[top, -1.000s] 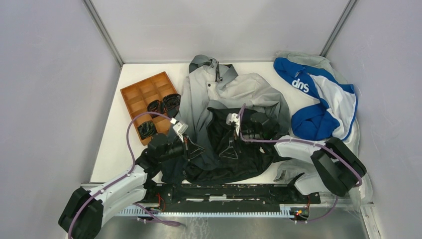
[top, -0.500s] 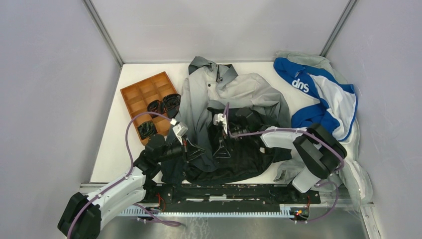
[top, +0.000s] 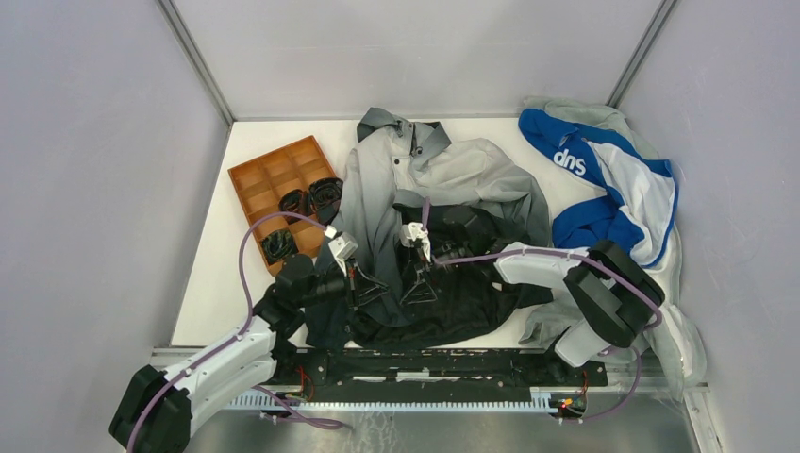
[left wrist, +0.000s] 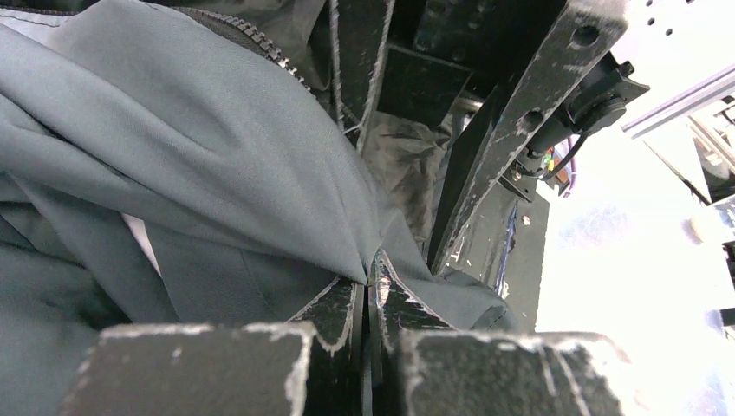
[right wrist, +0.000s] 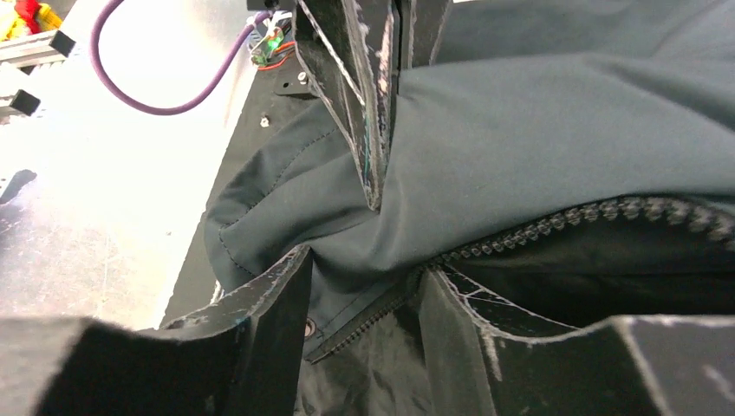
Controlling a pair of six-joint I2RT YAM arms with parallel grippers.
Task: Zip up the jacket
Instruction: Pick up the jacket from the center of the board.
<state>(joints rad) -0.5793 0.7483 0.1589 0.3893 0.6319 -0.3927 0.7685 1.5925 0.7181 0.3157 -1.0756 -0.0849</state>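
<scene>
Close to the arms, the left gripper (left wrist: 368,277) is pinched tight on the dark bottom edge of the jacket (top: 443,179). Just beside it, the right gripper (right wrist: 364,286) has its fingers apart around a fold by the zipper (right wrist: 555,224). Farther back, the jacket spreads over the white surface (top: 212,283). It looks unzipped, so all the zipping is left to do.

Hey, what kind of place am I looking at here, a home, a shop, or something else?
Probably a robot lab test cell: a white table boxed in by plain grey panels, a left arm and right arm bolted at its near edge, and a jacket laid out before them.
</scene>
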